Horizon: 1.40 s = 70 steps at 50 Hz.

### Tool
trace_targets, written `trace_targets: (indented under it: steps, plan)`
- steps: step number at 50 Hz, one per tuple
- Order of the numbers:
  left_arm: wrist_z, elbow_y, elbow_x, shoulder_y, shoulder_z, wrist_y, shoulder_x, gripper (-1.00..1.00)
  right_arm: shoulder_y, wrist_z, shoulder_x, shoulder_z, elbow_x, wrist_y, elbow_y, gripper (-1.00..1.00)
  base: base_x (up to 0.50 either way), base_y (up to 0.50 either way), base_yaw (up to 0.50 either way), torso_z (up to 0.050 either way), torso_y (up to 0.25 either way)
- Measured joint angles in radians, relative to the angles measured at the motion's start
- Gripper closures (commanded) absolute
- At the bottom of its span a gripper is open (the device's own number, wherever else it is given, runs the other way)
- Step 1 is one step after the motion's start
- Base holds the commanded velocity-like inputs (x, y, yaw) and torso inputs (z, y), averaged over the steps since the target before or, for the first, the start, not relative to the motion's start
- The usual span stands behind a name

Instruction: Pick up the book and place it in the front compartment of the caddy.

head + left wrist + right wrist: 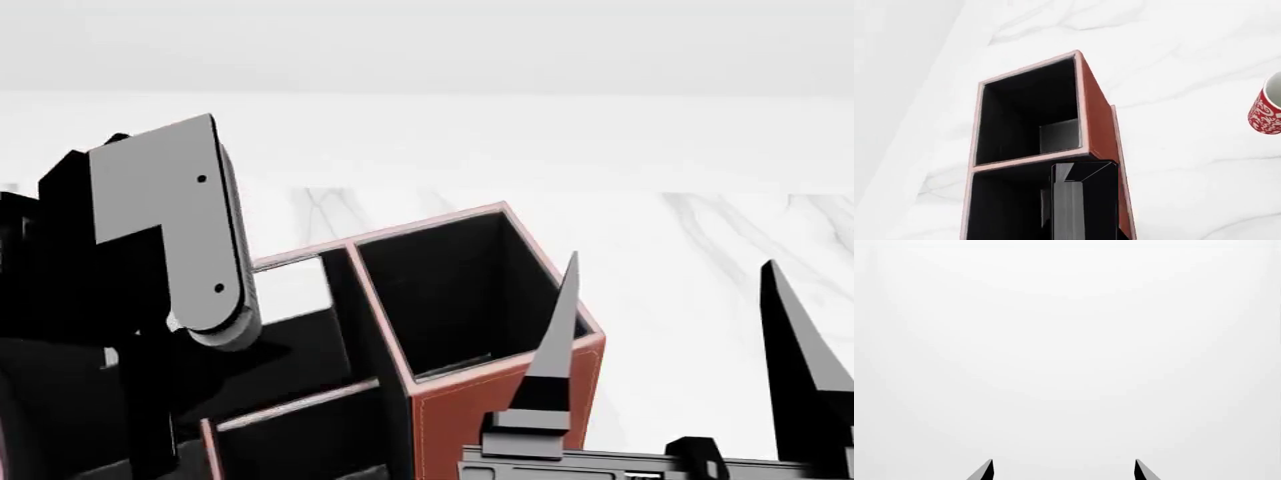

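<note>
Two arms over marble bench (pixel 694 260), left fingers state unclear, black book (pixel 1077 200) upright at caddy (pixel 1102 130) cell opening, right fingers (pixel 674 350) spread wide, empty, mug (pixel 1267 107) well apart.

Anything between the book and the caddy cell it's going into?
Nothing visible does. The book stands upright at the open black-lined cell of the caddy, just beside the pale-trimmed divider; no object lies in that opening. The mug sits well off to the side.
</note>
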Motion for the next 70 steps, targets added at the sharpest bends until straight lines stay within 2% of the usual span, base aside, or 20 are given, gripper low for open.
trace_targets:
  steps: [14,33,70]
  plan:
    - [0.038,-0.180,0.063,-0.080,0.056,0.059,0.064,1.00,-0.005,0.011,0.012,0.013,0.016,-0.011,-0.001,-1.00,0.00,0.00,0.00,0.000,0.001]
    - [0.050,-0.356,0.135,-0.059,0.131,0.154,0.133,1.00,-0.015,0.015,0.021,0.017,0.026,-0.033,0.011,-1.00,0.00,0.00,0.00,0.000,0.001]
    - [0.069,-0.506,0.231,0.026,0.248,0.327,0.157,1.00,-0.020,0.020,0.031,0.001,0.025,-0.066,0.039,-1.00,0.00,0.00,0.00,0.000,0.001]
